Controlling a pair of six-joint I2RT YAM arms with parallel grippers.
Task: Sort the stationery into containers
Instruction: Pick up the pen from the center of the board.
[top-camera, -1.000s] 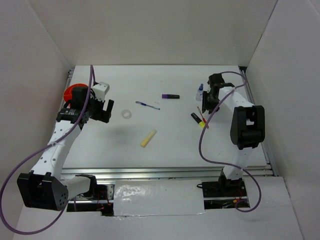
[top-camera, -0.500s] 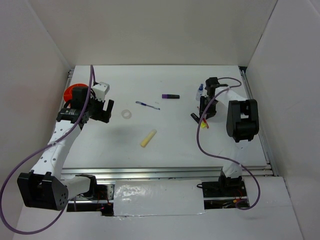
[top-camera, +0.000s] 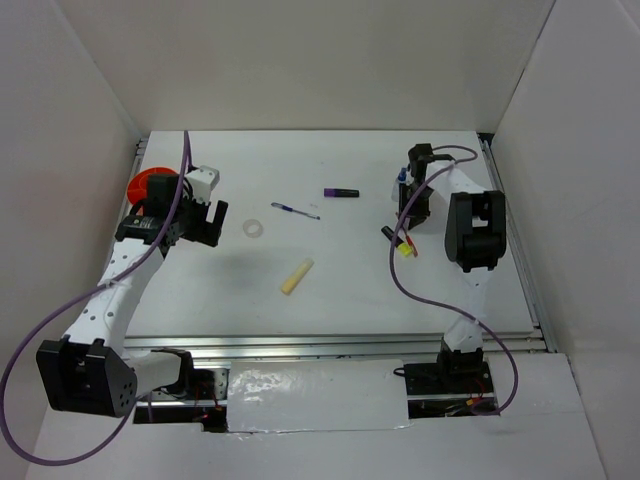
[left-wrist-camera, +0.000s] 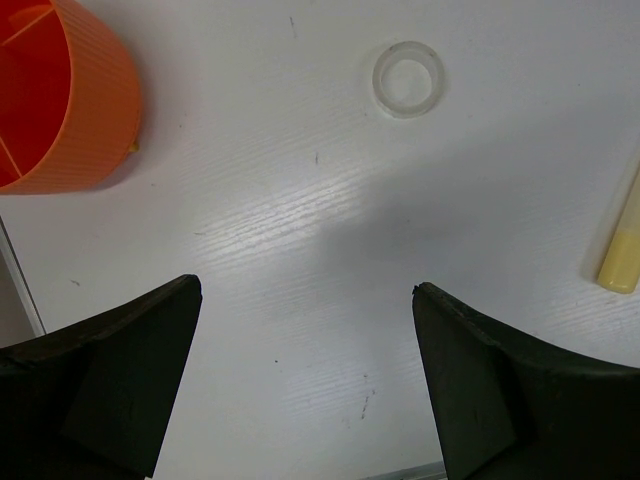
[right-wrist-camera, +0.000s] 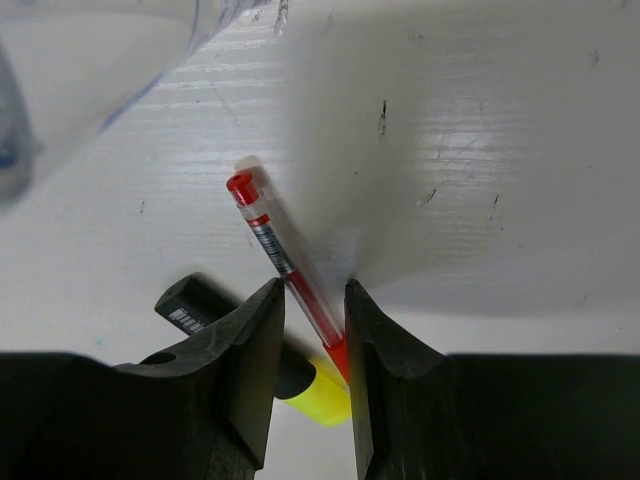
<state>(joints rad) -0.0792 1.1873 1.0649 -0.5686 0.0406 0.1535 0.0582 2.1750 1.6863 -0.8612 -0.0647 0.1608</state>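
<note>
From above, the left tool (top-camera: 212, 225) hangs just beside the cup (top-camera: 148, 185) at the left of the surface (top-camera: 350, 300). The ring (top-camera: 254, 229) lies near it, the stick (top-camera: 296, 276) closer to the arm bases, and the blue pen (top-camera: 296, 211) and marker (top-camera: 341, 192) sit mid-surface. The right tool (top-camera: 406, 218) is down low over the highlighter (top-camera: 396, 240), with the bottle (top-camera: 401, 180) just behind it.

Through the left wrist camera, that tool gapes wide with nothing in it, only bare surface between its jaws. The cup is up at the left, the ring ahead and the stick at the right edge.

Through the right wrist camera, the jaws are nearly together and straddle the red pen (right-wrist-camera: 285, 262), which lies slanted on the surface with its lower end over the highlighter. A sliver of gap shows on either side, so I wouldn't call it gripped yet.

To my eye the step in hand is picking up that pen. Next it needs the last squeeze and a clean lift that leaves the highlighter behind. Then comes a long carry, since the cup is well apart on the other side.
</note>
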